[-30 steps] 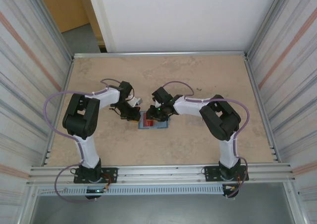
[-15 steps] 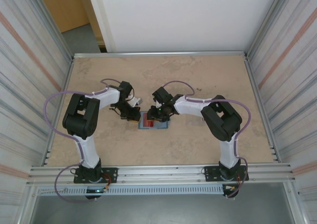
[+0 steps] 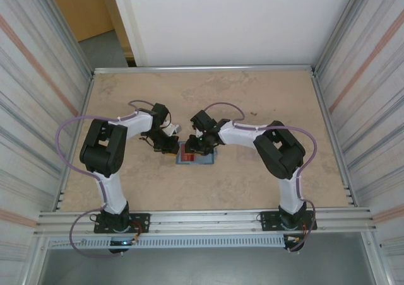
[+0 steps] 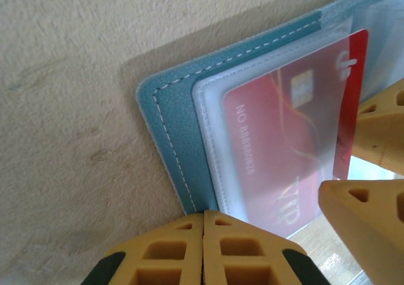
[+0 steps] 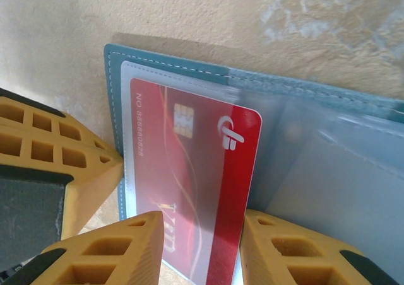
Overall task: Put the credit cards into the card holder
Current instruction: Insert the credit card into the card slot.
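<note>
The card holder [image 3: 207, 159] lies open on the table, teal outside [image 4: 177, 140] with clear sleeves inside [image 5: 315, 171]. A red credit card [image 5: 196, 159] with a chip and white logo sits mostly inside the left sleeve, with its end strip [image 4: 355, 83] still bare. My right gripper [image 5: 202, 225] is part open over that card, above the holder's middle [image 3: 193, 147]. My left gripper [image 4: 203, 225] is shut with nothing in it. Its tips rest at the holder's left edge [image 3: 172, 147]. The right gripper's yellow fingers [image 4: 379, 130] show beside the card.
Bare beige tabletop [image 3: 252, 96] surrounds the holder. Metal rails [image 3: 202, 68] and ribbed side walls frame the table. The two grippers stand close together over the holder, with the left fingers [image 5: 50, 146] right next to the right gripper.
The right gripper has edged slightly to the left with the card. The left arm and the holder have not moved.
</note>
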Robot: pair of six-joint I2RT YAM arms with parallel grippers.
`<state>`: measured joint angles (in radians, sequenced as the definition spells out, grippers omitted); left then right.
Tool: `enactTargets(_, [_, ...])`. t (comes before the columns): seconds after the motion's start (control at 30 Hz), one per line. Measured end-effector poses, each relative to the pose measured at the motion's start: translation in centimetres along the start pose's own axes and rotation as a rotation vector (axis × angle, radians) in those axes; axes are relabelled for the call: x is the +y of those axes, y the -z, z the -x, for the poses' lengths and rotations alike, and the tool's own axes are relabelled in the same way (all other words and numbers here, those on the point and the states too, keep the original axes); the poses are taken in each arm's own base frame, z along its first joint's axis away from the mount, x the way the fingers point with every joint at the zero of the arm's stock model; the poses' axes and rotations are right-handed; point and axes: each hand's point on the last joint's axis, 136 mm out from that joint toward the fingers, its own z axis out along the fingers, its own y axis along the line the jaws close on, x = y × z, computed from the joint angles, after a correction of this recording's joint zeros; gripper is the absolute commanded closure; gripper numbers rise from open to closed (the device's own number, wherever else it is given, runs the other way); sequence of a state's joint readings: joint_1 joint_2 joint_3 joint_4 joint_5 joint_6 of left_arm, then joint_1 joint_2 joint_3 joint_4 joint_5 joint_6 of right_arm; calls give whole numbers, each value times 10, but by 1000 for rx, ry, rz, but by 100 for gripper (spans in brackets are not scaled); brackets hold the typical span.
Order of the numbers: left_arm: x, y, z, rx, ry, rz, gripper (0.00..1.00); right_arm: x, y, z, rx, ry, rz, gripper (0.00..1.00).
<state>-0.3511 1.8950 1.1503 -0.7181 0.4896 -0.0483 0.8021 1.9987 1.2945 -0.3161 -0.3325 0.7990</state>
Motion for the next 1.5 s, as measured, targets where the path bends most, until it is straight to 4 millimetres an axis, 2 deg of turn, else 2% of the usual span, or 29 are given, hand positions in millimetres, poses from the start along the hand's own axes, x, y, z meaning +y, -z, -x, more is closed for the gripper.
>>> enactTargets(1.0, [0,0,0,6,3,0,91,5,-2,-3,18,7,-43,68])
enactTargets(1.4, [0,0,0,6,3,0,91,3,-2,-3,19,6,-59,68])
enactTargets(1.5, [0,0,0,9,5,1,91,0,3,-3,14,7,-71,67])
